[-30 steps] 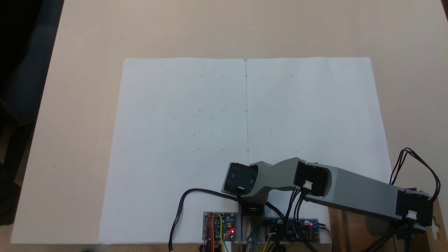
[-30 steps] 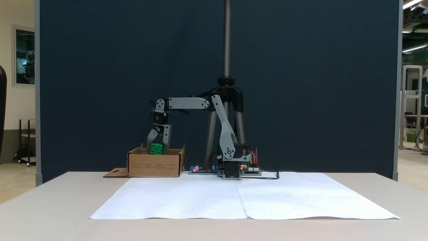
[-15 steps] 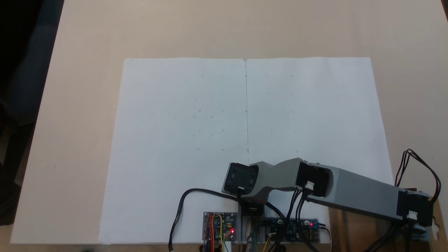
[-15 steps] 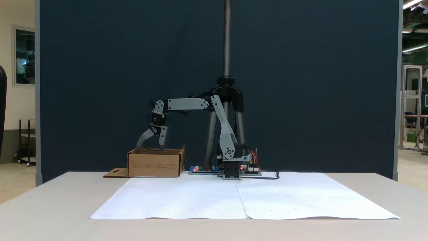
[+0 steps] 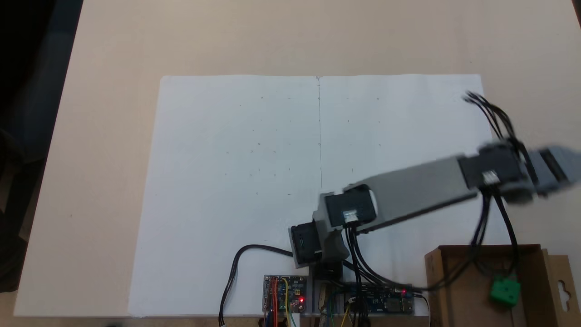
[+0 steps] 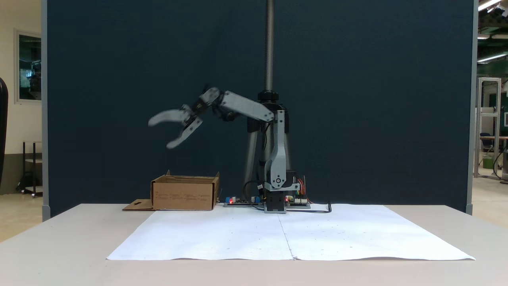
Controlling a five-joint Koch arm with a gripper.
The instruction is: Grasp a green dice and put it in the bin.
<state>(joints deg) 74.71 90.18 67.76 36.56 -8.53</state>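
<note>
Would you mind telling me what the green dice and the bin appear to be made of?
The green dice looks like plastic: a uniform bright colour, though blurry here. The bin looks like matte brown cardboard, with folded flaps and raw edges.

Bin (image 5: 458,290) — matt brown corrugated cardboard; green dice (image 5: 504,291) — smooth plastic; sheets (image 5: 236,181) — matt white paper.

The green dice (image 5: 505,291) lies inside the open brown cardboard bin (image 5: 463,290), tilted.
</note>
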